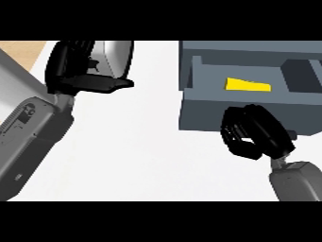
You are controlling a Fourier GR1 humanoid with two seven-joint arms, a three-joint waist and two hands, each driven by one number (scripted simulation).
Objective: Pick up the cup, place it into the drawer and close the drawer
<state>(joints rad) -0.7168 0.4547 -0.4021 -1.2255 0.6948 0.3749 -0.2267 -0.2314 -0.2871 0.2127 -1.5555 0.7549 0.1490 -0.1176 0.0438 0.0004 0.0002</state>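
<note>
— What is the right hand doing?

— It is hovering with fingers curled and holding nothing, just in front of the grey drawer, overlapping its front panel.

— And the cup?

— The yellow cup is lying on its side inside the open drawer, its long axis running left to right; which end is the mouth cannot be told.

— The other hand?

— The left hand is resting at the upper left over the white counter, fingers relaxed, beside a grey metallic object. Nothing is blocking the drawer.
</note>
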